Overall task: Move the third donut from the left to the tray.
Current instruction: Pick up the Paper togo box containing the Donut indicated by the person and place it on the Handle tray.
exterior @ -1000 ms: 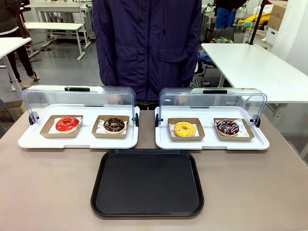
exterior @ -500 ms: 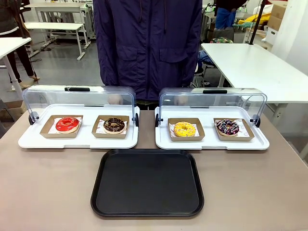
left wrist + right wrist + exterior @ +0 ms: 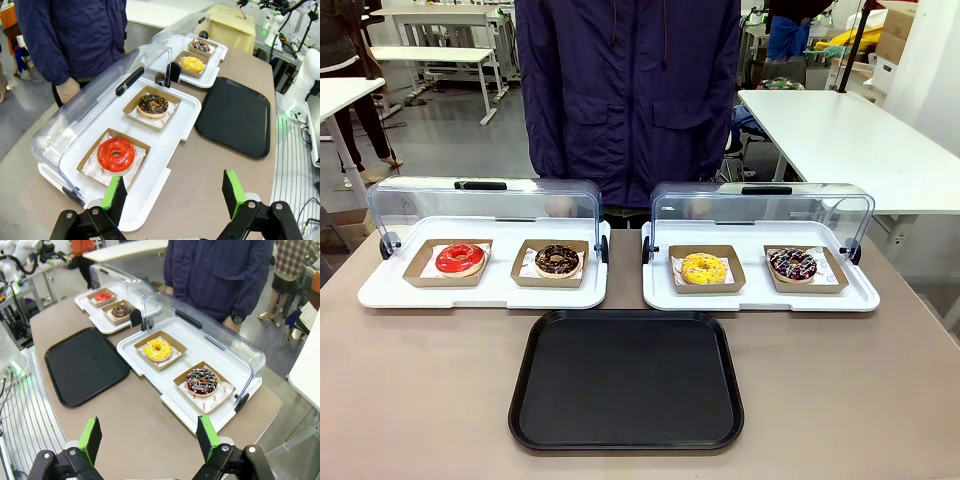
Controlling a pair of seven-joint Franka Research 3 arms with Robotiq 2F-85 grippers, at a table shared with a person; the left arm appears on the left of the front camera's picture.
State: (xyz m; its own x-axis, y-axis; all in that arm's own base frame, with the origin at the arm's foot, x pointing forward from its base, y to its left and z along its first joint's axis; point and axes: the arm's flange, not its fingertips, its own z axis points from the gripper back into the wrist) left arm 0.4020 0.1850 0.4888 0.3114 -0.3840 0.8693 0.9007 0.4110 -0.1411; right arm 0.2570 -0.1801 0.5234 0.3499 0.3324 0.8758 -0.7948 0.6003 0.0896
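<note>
The third donut from the left (image 3: pixel 703 267) is yellow-iced with sprinkles and lies in a brown cardboard square on the right white tray; it also appears as the yellow donut (image 3: pixel 158 349) and, far off, the yellow donut (image 3: pixel 192 63). The black tray (image 3: pixel 627 379) lies bare at the table's near middle, also seen as the black tray (image 3: pixel 84 365) and the black tray (image 3: pixel 235 114). My left gripper (image 3: pixel 174 194) hovers open high above the table's left end. High over the right end, my right gripper (image 3: pixel 148 439) hangs open. Both hold nothing.
A red donut (image 3: pixel 460 258) and a chocolate donut (image 3: pixel 557 260) sit on the left white tray (image 3: pixel 485 291). A dark drizzled donut (image 3: pixel 792 264) shares the right white tray (image 3: pixel 760 298). Both clear domed lids are tipped back. A person in a dark jacket (image 3: pixel 626 95) stands at the far side.
</note>
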